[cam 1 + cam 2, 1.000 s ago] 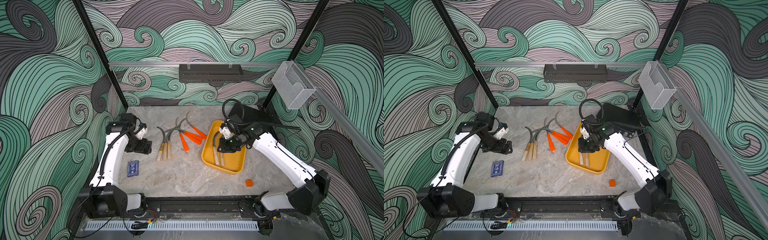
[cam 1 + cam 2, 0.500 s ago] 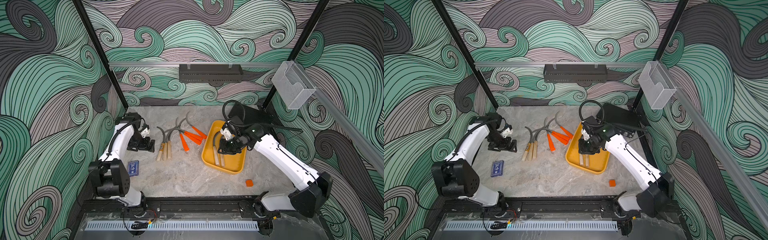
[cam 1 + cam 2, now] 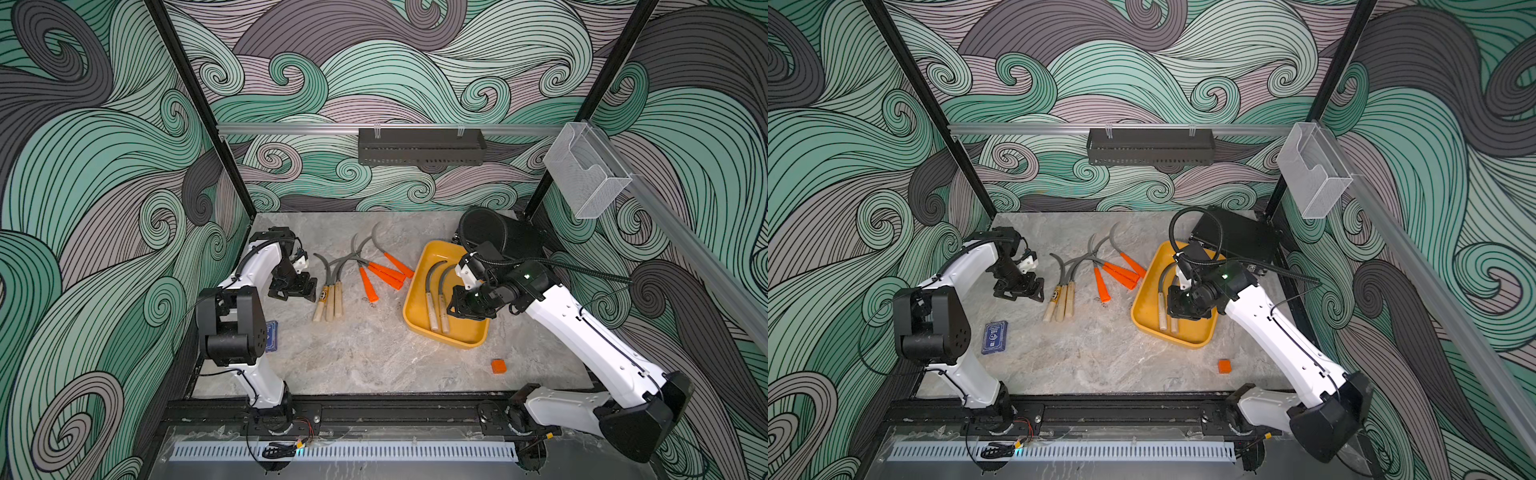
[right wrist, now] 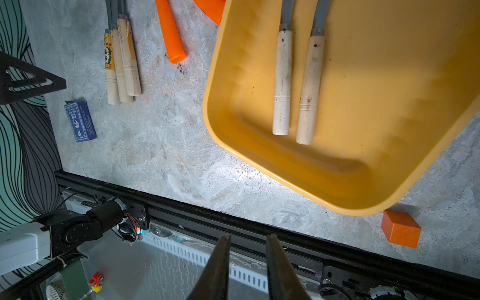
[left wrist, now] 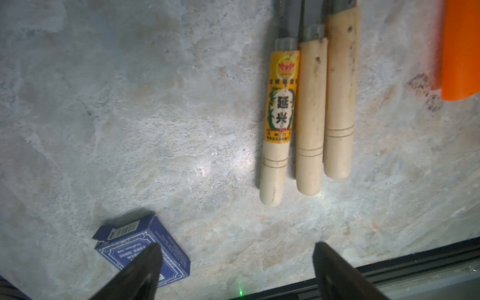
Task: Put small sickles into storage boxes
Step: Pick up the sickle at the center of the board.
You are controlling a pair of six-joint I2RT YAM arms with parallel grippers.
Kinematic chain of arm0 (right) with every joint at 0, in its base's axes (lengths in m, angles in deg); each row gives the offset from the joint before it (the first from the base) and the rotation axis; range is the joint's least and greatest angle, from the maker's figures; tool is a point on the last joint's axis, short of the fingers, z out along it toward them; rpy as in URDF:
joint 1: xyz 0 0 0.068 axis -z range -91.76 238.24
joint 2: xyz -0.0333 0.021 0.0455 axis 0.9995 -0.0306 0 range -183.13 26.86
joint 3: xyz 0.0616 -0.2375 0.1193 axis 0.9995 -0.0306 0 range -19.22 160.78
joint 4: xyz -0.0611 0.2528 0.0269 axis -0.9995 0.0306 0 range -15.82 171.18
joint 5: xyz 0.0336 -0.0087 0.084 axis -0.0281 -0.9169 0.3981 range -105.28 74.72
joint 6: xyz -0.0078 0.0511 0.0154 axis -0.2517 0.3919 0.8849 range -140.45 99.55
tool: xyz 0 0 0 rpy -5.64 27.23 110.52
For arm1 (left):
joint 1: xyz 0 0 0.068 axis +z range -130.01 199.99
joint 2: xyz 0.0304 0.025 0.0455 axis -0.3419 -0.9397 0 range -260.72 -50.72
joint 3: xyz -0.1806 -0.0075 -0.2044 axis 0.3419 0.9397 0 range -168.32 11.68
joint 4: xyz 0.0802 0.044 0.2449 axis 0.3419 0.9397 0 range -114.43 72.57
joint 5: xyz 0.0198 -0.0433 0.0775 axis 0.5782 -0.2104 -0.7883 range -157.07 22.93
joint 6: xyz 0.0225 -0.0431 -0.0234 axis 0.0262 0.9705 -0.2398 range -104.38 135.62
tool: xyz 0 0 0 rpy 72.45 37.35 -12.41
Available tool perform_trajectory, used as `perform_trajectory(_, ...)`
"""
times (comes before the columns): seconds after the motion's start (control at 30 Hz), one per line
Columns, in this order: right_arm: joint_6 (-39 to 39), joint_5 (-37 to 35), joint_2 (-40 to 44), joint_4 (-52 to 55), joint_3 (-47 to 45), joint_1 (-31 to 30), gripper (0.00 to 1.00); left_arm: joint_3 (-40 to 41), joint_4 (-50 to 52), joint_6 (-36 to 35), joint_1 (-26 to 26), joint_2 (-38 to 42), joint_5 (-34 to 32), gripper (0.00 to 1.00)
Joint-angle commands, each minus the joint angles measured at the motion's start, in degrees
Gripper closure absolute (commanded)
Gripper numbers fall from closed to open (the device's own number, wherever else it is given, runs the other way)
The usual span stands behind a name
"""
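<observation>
The storage box, a yellow-orange tray (image 3: 461, 330) (image 3: 1187, 332) (image 4: 363, 104), holds two small sickles with pale wooden handles (image 3: 432, 309) (image 3: 1163, 311) (image 4: 283, 78). My right gripper (image 3: 467, 307) (image 3: 1185, 307) (image 4: 248, 236) hovers over the tray beside them, partly open and holding nothing. Three wooden-handled sickles (image 3: 330, 301) (image 3: 1061, 301) (image 5: 311, 117) lie side by side on the table. Several orange-handled ones (image 3: 382, 274) (image 3: 1117, 274) fan out between them and the tray. My left gripper (image 3: 297, 289) (image 3: 1019, 289) (image 5: 236, 249) is open and empty, just left of the wooden handles.
A blue card box (image 3: 271, 336) (image 5: 145, 252) lies near the left arm's elbow. A small orange cube (image 3: 498, 365) (image 4: 401, 228) sits in front of the tray. A black case (image 3: 511, 232) stands behind the tray. The black rail (image 3: 374, 407) runs along the table's front edge.
The left arm has moved its elbow toward the back and right, and its gripper has shifted right, closer to the wooden-handled sickles. The right gripper has stayed over the tray.
</observation>
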Motion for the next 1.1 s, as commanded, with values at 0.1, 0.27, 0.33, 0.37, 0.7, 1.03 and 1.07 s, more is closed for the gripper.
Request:
perform_trajectory(0.1,2.95,-2.02,2.16,1.76,-1.91,-0.25,0.73,0.44,-3.45,0.44,-2.51,-1.06,-2.04,0.1)
perform_trajectory(0.27,4.42,-2.14,3.89,2.12,-3.3,-0.26,0.73,0.11,-4.18,1.98,-4.0,-3.87,-2.93,0.12)
perform_trajectory(0.33,4.8,-2.37,4.59,2.4,-3.56,-0.27,0.73,0.1,-4.56,2.36,-4.42,-4.53,-3.36,0.14)
perform_trajectory(0.37,4.95,-2.52,4.89,2.71,-3.64,-0.3,0.73,0.11,-4.97,2.39,-4.69,-4.69,-3.74,0.14)
perform_trajectory(0.7,5.22,-2.62,6.32,3.82,-4.86,-0.23,0.73,-0.37,-6.12,4.74,-7.17,-7.96,-4.7,0.21)
perform_trajectory(1.03,4.66,-3.02,6.06,4.12,-4.88,-0.2,0.73,-1.7,-6.69,6.81,-8.75,-11.41,-7.83,0.25)
perform_trajectory(1.07,4.65,-3.07,6.03,4.11,-4.88,-0.2,0.73,-1.75,-6.76,6.93,-8.77,-11.71,-8.03,0.26)
